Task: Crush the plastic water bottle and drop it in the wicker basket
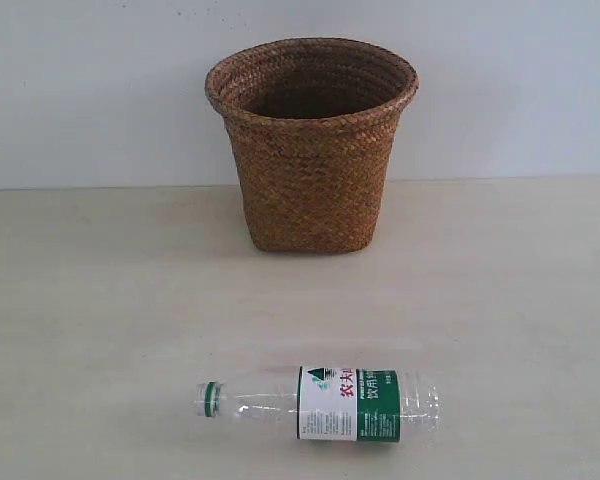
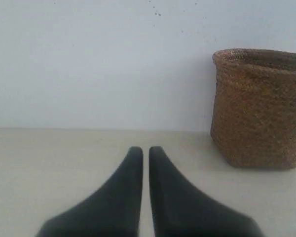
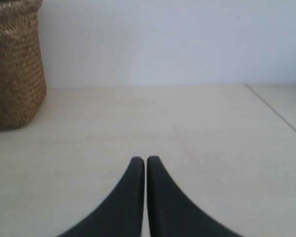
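The plastic water bottle (image 1: 320, 403) lies on its side near the front of the table, green neck ring pointing left, green-and-white label facing up, not crushed. The wicker basket (image 1: 311, 145) stands upright behind it at the back, against the wall. Neither gripper shows in the exterior view. In the left wrist view my left gripper (image 2: 145, 149) is shut with nothing in it, and the wicker basket (image 2: 259, 108) stands ahead to one side. My right gripper (image 3: 145, 159) is shut and empty too, with the wicker basket (image 3: 15, 66) at the picture's edge. The bottle is out of both wrist views.
The pale table (image 1: 500, 290) meets a plain white wall (image 1: 90, 90) just behind the basket. A seam or table edge (image 3: 276, 113) runs diagonally in the right wrist view.
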You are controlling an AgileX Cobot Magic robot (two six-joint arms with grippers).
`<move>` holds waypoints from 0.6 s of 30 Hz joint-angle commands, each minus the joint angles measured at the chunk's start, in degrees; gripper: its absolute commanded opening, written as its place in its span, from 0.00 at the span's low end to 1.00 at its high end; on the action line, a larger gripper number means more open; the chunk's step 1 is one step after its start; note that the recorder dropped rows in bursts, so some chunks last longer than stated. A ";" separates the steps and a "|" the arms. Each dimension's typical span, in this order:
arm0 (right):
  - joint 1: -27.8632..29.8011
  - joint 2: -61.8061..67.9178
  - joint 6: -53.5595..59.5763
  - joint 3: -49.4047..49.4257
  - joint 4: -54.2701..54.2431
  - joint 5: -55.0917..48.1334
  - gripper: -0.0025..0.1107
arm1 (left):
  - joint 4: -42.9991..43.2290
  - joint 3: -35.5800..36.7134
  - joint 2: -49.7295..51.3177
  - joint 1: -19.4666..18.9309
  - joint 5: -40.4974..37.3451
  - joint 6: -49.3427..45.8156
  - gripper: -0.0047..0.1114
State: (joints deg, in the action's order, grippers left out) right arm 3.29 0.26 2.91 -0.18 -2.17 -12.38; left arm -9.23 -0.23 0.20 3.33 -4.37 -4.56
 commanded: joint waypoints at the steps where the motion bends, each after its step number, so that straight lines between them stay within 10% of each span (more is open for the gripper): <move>1: 0.13 -0.26 0.51 0.18 -0.23 10.30 0.02 | -2.69 0.23 -0.20 -0.19 4.37 -0.08 0.07; 18: 0.13 1.75 -16.09 -4.43 -3.42 26.07 0.02 | -3.24 -1.45 -0.20 -0.19 22.74 14.42 0.07</move>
State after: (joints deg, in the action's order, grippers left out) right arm 3.29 0.40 -12.52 -1.53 -5.55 13.87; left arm -12.39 -0.45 0.11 3.33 16.90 9.13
